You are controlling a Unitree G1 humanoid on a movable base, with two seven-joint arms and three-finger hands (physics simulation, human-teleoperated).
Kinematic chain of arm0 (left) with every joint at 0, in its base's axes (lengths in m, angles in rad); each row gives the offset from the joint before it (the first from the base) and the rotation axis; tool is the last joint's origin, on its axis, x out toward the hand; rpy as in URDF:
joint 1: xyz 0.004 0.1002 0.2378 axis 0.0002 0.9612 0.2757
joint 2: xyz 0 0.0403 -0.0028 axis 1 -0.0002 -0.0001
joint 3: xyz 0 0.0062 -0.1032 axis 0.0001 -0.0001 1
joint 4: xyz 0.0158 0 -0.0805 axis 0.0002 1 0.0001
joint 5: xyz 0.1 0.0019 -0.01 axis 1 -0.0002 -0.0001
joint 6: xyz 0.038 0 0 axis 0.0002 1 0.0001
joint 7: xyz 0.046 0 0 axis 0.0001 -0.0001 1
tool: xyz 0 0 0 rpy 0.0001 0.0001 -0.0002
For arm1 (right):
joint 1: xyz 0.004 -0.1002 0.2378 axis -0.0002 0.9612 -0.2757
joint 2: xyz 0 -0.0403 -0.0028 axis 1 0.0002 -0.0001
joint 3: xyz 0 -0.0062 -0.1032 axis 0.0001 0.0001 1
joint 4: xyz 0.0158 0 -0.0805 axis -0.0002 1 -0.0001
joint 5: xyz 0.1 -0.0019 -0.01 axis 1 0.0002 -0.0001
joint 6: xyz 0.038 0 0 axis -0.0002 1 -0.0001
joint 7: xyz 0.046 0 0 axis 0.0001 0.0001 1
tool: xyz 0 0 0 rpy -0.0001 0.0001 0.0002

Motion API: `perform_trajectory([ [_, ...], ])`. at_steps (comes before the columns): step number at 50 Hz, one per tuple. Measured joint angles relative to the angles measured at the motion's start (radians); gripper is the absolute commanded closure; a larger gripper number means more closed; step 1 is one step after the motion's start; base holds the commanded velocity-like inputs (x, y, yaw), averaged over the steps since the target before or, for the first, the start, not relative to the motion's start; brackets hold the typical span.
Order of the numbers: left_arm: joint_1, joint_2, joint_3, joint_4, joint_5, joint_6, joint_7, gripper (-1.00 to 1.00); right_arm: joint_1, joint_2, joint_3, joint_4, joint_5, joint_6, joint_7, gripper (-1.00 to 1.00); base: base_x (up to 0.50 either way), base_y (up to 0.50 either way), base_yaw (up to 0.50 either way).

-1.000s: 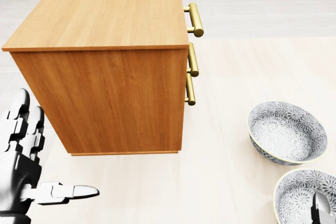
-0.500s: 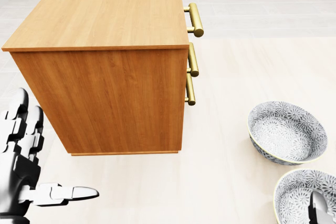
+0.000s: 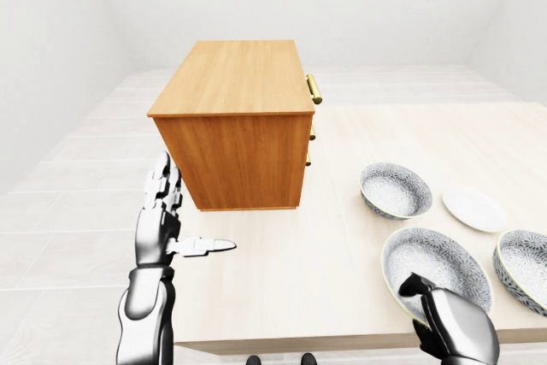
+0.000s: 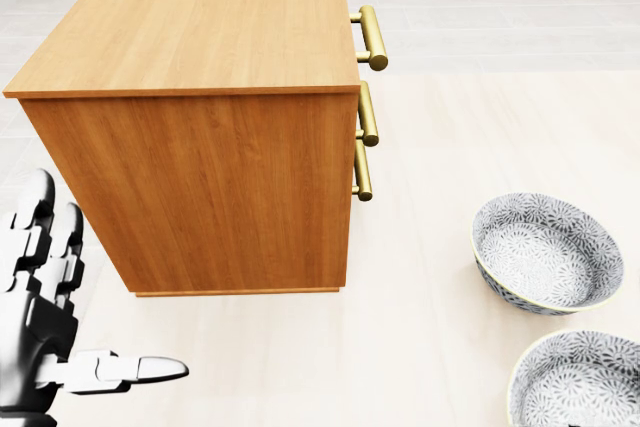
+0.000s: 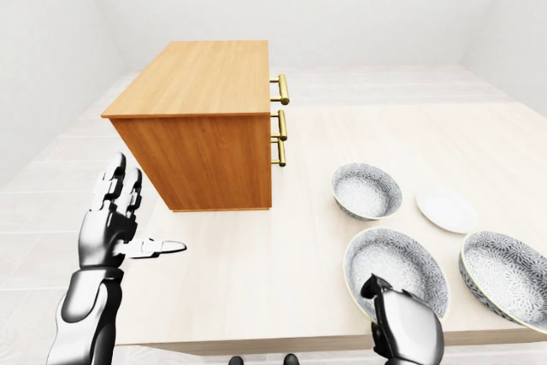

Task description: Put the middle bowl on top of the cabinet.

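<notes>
Middle bowl point(image 3: 436, 258) sits on the counter point(image 3: 291, 254), well right of the cabinet point(image 3: 235, 117). My right hand point(image 3: 449, 324) is at its near rim, grip can't tell; left hand point(image 3: 162, 224) is open, fingers spread. Risk: a rim-only pinch could slip, or the bowl could clip the cabinet's top edge.

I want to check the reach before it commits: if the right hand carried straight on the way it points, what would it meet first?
Most likely the middle bowl. The right hand points at its near rim, with nothing between them. How high the hand is above the rim is unclear.
</notes>
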Motion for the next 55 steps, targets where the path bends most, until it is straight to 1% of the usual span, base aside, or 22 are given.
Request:
perform_trajectory([
  [1,0.000,0.000,0.000,0.001,0.000,-0.001,0.000,-1.00,0.001,0.000,0.001,0.000,0.000,0.000,0.001,0.40,0.00,0.00,0.00],
  [15,0.003,0.000,0.001,0.005,-0.001,-0.006,-0.003,-1.00,0.010,-0.001,0.007,-0.006,-0.016,0.000,-0.010,0.54,0.00,0.00,0.00],
  [16,0.003,0.000,0.001,0.006,-0.001,-0.006,-0.003,-1.00,0.011,-0.001,0.008,-0.006,-0.020,0.000,-0.011,0.59,0.00,0.00,0.00],
  [24,0.000,0.001,0.003,0.011,-0.003,-0.007,-0.003,-1.00,0.017,0.002,0.008,-0.014,-0.022,0.000,-0.006,0.76,0.00,0.00,0.00],
  [26,0.000,0.002,0.004,0.011,-0.003,-0.008,-0.004,-1.00,0.018,0.003,0.008,-0.017,-0.022,0.000,-0.005,0.87,0.00,0.00,0.00],
  [28,-0.001,0.002,0.005,0.012,-0.004,-0.008,-0.004,-1.00,0.018,0.004,0.007,-0.021,-0.019,0.000,-0.003,0.93,0.00,0.00,0.00],
  [29,-0.001,0.002,0.005,0.012,-0.005,-0.008,-0.004,-1.00,0.019,0.004,0.006,-0.023,-0.017,0.000,-0.003,1.00,0.00,0.00,0.00],
  [39,0.000,0.003,0.007,0.008,-0.008,-0.006,-0.007,-1.00,0.027,0.014,-0.002,-0.041,0.012,0.000,0.018,1.00,0.00,0.00,0.00],
  [55,-0.004,0.004,0.013,-0.003,-0.010,0.006,-0.008,-1.00,0.024,0.043,-0.028,-0.103,0.063,0.000,0.073,1.00,0.00,0.00,0.00],
])
